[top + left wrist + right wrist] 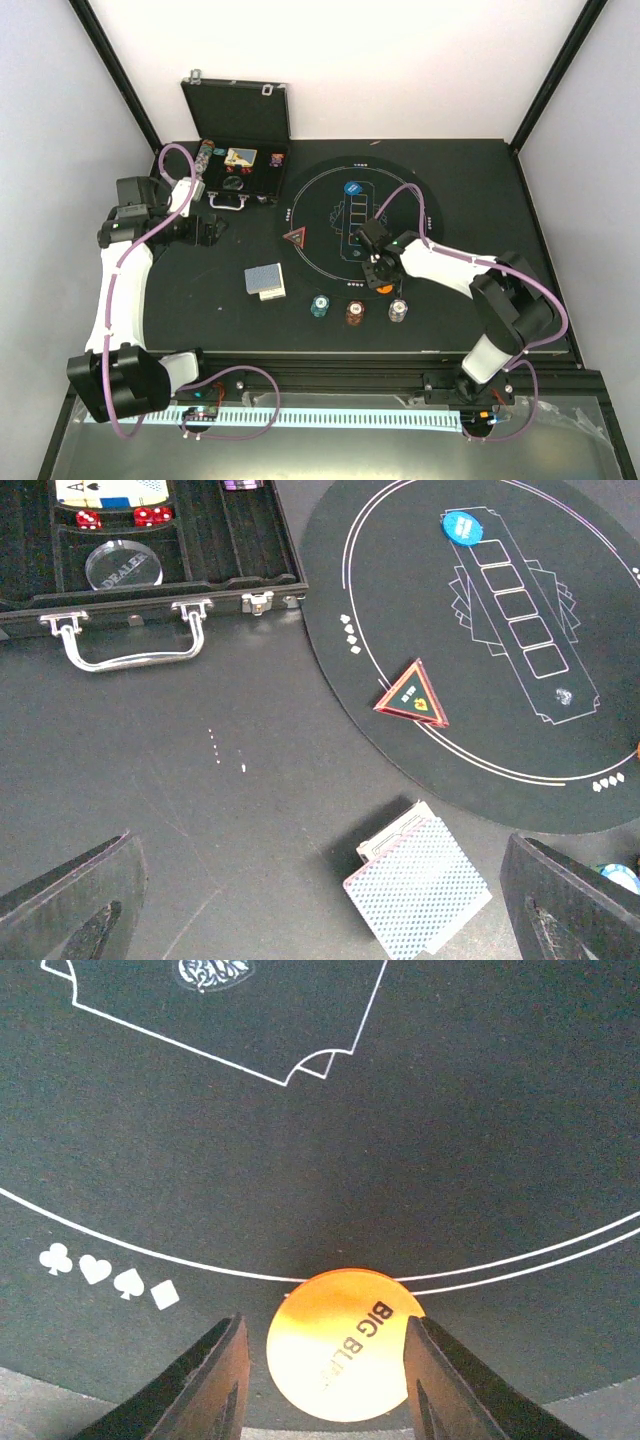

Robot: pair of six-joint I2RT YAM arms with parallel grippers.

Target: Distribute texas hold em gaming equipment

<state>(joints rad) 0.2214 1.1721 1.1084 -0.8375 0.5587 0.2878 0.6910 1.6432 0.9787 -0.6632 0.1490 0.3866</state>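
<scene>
The orange "BIG BLIND" disc (345, 1345) lies flat at the near edge of the round mat (330, 215), also seen from above (385, 287). My right gripper (325, 1385) is open, its fingers flanking the disc; the left finger stands clear of it. A blue disc (352, 187) and a red triangle marker (296, 239) lie on the mat. A blue-backed card deck (265, 281) lies left of the mat and shows in the left wrist view (415, 890). Teal (319, 306), red-brown (354, 313) and white (398, 311) chip stacks stand near the front. My left gripper (320, 920) is open and empty.
The black hinged case (238, 165) stands open at the back left, holding chips, dice and a clear dealer button (123, 565); its handle (130, 650) faces the left gripper (205, 232). The table's front edge runs just in front of the chip stacks.
</scene>
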